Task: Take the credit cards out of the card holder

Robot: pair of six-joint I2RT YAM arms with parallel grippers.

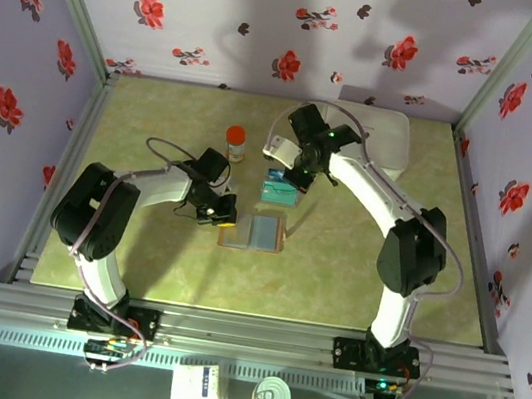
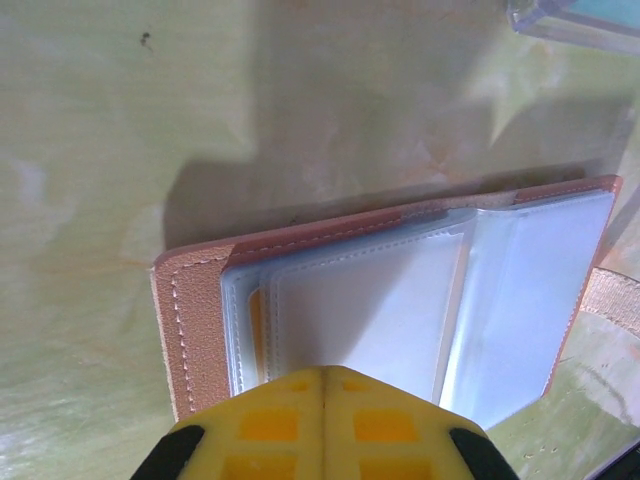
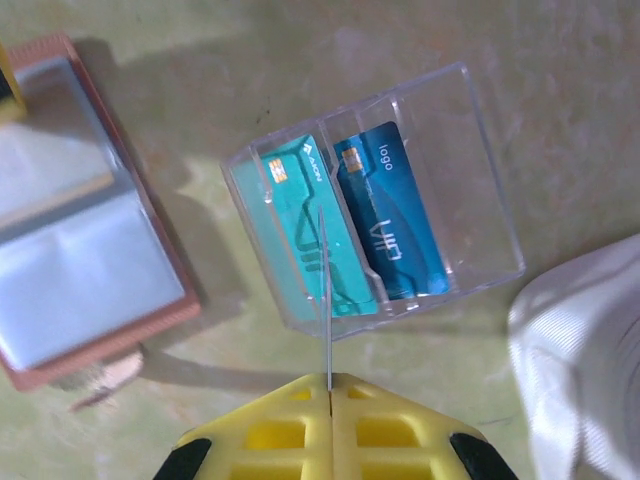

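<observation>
From above, the open wallet (image 1: pixel 253 230) lies mid-table, with the left gripper (image 1: pixel 215 214) at its left edge and the right gripper (image 1: pixel 295 176) over a clear tray (image 1: pixel 279 192). Left wrist: fingers (image 2: pixel 270 425) pressed together at the sleeves, an orange card (image 2: pixel 257 335) pocketed. Right wrist: jaws pinch a thin card (image 3: pixel 324 300) edge-on above two teal-blue cards (image 3: pixel 310 230); releasing it squarely into the tray seems next.

One card holder (image 1: pixel 253 230) lay open. Four credit cards (image 3: pixel 385 215) showed: two in the single clear tray (image 3: pixel 470 160) beside it, one edge-on nearby, one orange inside it. Beyond it stood one red-capped bottle (image 1: pixel 237 142) and one white case (image 1: pixel 389 138).
</observation>
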